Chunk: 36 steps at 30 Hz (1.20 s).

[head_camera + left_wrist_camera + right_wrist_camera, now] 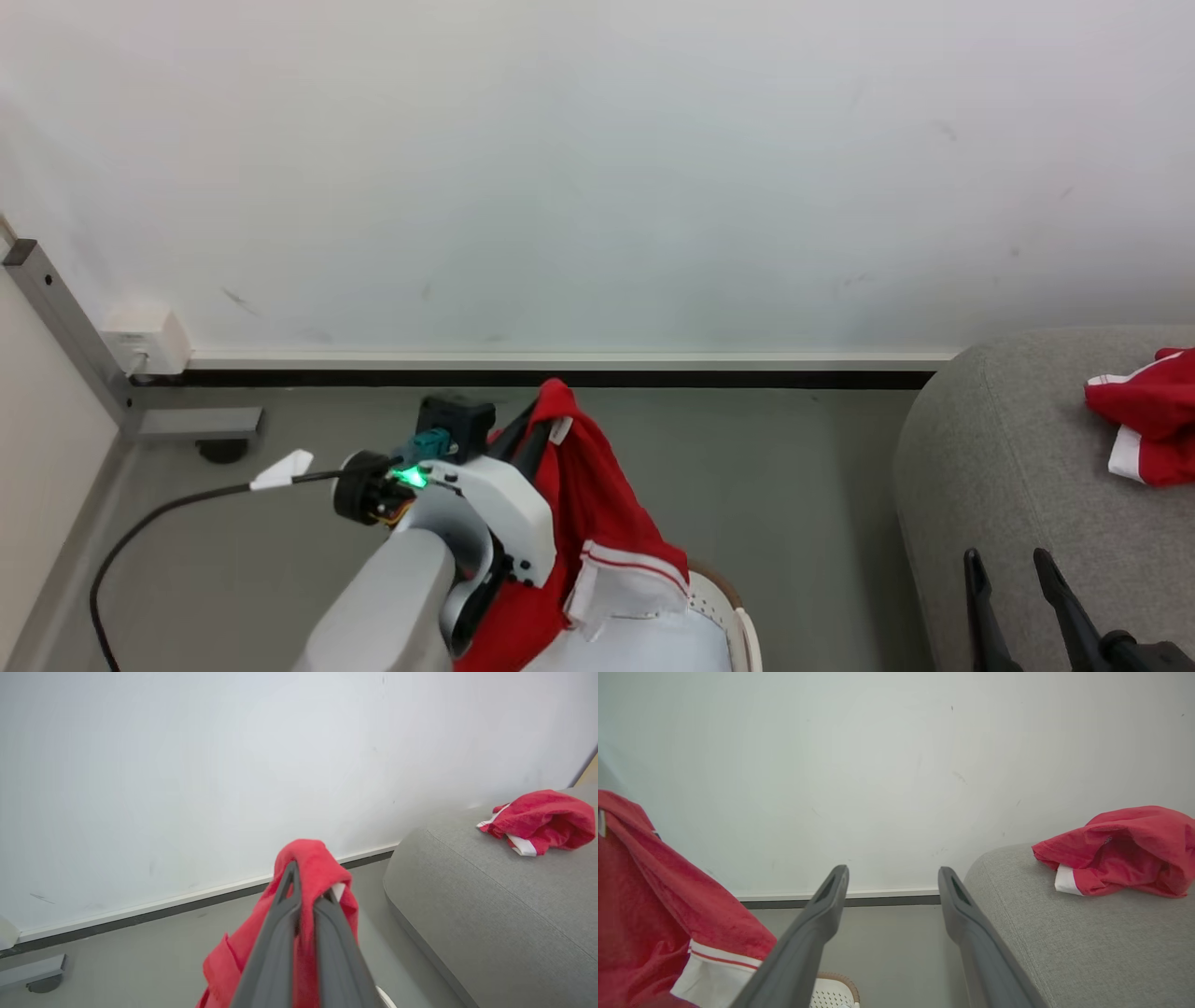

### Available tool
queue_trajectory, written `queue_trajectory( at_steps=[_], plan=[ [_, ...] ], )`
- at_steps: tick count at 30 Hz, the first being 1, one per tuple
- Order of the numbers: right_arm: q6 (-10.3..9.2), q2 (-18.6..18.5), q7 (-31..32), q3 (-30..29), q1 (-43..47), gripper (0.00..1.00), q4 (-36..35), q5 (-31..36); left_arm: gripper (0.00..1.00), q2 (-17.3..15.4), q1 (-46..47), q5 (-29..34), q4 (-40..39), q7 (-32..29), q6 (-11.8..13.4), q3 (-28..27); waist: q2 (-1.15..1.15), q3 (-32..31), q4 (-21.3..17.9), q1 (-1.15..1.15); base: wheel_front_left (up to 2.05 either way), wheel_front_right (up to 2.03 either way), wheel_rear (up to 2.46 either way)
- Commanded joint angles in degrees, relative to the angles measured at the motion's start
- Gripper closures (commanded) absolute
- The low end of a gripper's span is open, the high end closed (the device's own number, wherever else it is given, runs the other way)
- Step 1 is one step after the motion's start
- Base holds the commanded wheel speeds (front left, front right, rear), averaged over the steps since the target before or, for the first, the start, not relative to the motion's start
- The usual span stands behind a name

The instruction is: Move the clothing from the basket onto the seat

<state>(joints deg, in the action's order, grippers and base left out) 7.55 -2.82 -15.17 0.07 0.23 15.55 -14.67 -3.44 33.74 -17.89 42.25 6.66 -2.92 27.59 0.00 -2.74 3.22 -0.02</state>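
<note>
- Left gripper (307, 884) clamped on a red garment (597, 504) hanging above the basket (742, 625).
- Right gripper (893, 879) fingers apart, beside the seat's (1087, 942) rounded edge.
- Another red garment (1125, 851) lies on the seat.

Legible text, numbers, brands, signs: none. White tag (560, 430) at the top fold of the hanging red garment (597, 504), and white flag (283, 469) on the black cable (140, 528): no print that can be read. Small pale mark (1107, 839) on the crumpled red garment (1125, 858) lying on the grey seat (1064, 933): too blurred to make out
</note>
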Motion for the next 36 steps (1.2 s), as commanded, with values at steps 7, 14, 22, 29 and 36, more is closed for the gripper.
queue_trajectory(
  at_steps=[7,14,22,29,36],
  plan=[
    [-0.13,-0.14,0.04,0.73,1.61,0.00,-0.04,-0.49,1.00,-2.48,-1.28,-1.47,-14.48,-4.24,2.10,-1.64,0.00,-1.45,0.10,0.02,0.00,0.00,0.00],
    [-0.14,-0.14,0.04,1.91,1.61,0.00,-0.15,0.05,1.00,-4.24,-3.07,-2.00,-23.61,-8.19,3.70,-1.78,0.00,-1.87,-0.41,0.02,0.00,0.00,0.00],
    [-0.13,-0.10,0.04,4.39,0.01,0.00,-2.19,4.62,1.00,-4.98,-4.97,-2.56,-28.76,-10.51,4.46,-1.08,0.00,-1.48,-0.88,0.02,0.00,0.00,0.00],
    [-0.14,-0.75,0.04,10.84,-1.83,0.00,-4.04,10.57,1.00,-4.33,-5.85,-2.81,-31.23,-11.11,4.27,0.32,0.00,-1.59,-0.66,0.02,0.00,0.00,0.00],
    [-0.13,-2.68,0.05,19.80,-6.41,0.00,-3.48,9.67,1.00,-3.53,-6.43,-3.01,-33.43,-11.94,4.07,2.02,0.00,-1.89,-0.44,0.02,0.00,0.00,0.00]
  ],
)
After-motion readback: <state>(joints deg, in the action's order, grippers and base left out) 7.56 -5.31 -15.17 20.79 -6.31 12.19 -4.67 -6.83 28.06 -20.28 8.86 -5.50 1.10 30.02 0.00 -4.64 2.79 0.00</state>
